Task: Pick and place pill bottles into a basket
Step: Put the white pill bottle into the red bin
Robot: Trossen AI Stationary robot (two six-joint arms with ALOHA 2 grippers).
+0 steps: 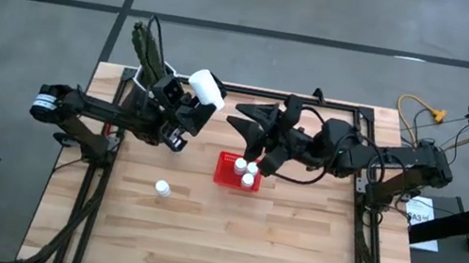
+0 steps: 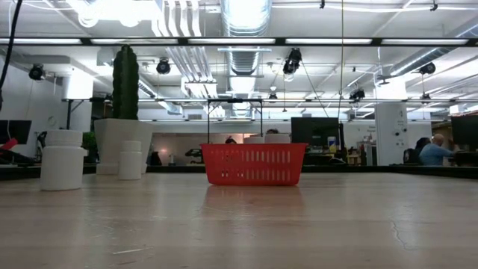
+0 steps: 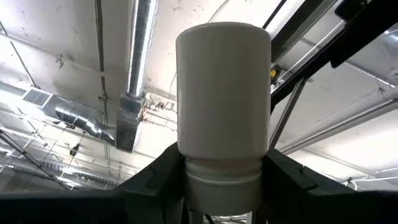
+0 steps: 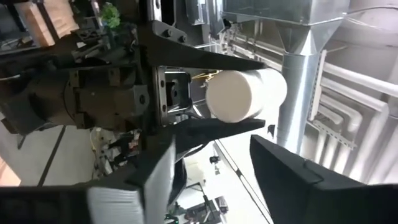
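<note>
High view: left gripper (image 1: pixel 194 98) clamps a pill bottle (image 1: pixel 207 88); right gripper (image 1: pixel 259 147), jaws apart, over the basket (image 1: pixel 226 170)

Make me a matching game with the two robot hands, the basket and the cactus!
Things:
1. left gripper
2. right gripper
3. basket
4. cactus

Clues:
A. red
B. holds a pill bottle up off the table
C. green, at the table's far corner
D. open, well above the basket

Pairs: 1-B, 2-D, 3-A, 4-C
</note>
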